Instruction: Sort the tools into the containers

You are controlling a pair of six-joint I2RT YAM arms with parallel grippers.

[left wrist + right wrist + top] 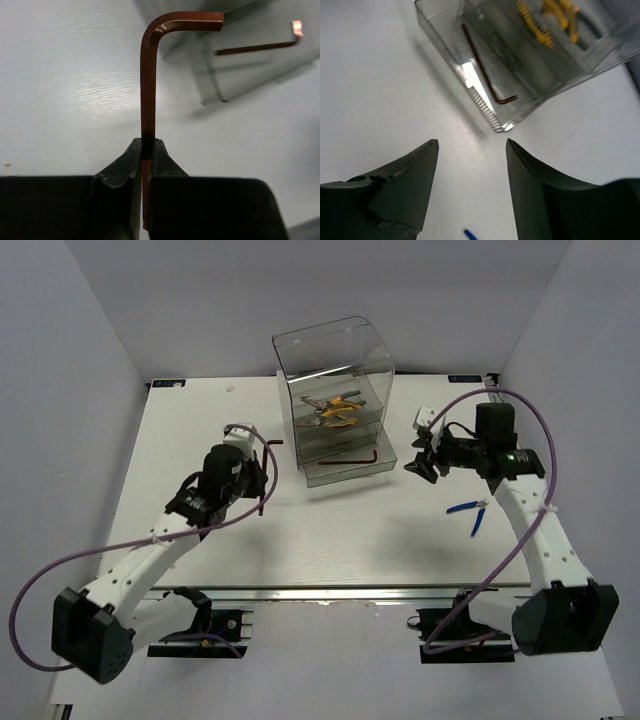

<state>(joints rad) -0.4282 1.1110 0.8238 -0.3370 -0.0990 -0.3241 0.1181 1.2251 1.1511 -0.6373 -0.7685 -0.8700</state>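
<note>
Left claw (145, 150) clamped on hex key (148, 85), held left of drawer box (335, 350). Right claw (472, 144) spread wide, empty, near box. Done: yellow pliers (335, 410) in upper drawer, second hex key (481, 67) in pulled-out bottom drawer. Remaining: held key, blue cutter (472, 510) lying on table (330, 530)

Bright, even overhead light washes the white table (330, 540); shadows are soft. The cabinet (335, 370) casts a faint shadow on its near side. In the left wrist view the hex key (148, 90) is sharp, glinting at its bend; the background blurs.
</note>
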